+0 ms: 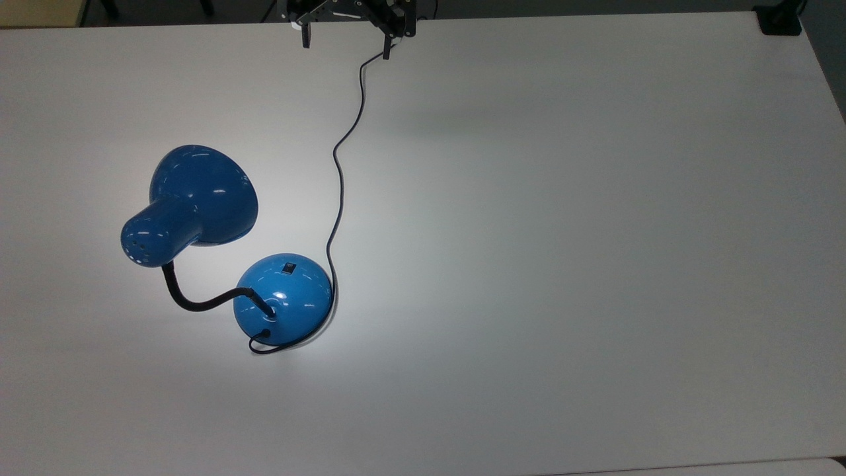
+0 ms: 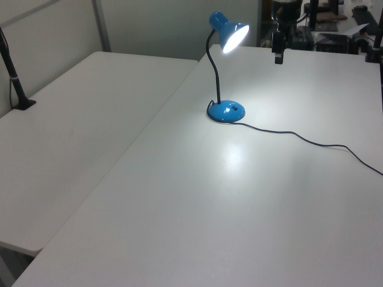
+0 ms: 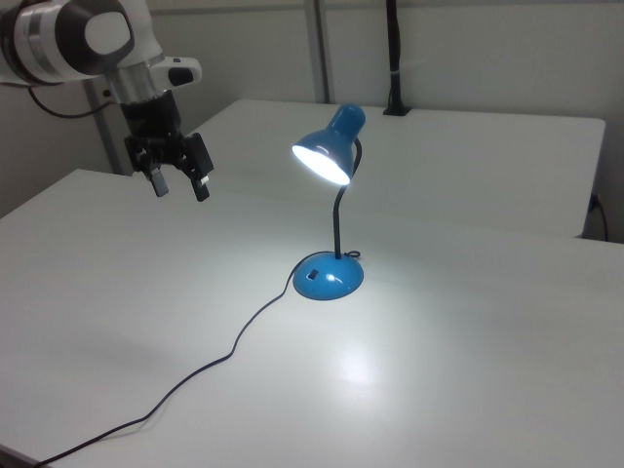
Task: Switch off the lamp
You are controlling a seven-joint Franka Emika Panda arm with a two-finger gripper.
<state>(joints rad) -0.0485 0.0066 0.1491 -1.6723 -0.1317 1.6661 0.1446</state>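
High above the white table (image 3: pixel 468 370), near its edge at the right view's left, the gripper (image 3: pixel 177 184) hangs with its two fingers spread wide and nothing between them. Well apart from it stands the blue desk lamp (image 3: pixel 331 195), lit, its shade (image 1: pixel 198 195) throwing a bright spot on the table. The small black switch (image 1: pixel 289 268) sits on the domed base (image 1: pixel 284 301). The black cord (image 1: pixel 340 172) runs from the base toward the gripper's side. I judge a descending finger could catch the cord or slide off the glossy dome and push the light base away.
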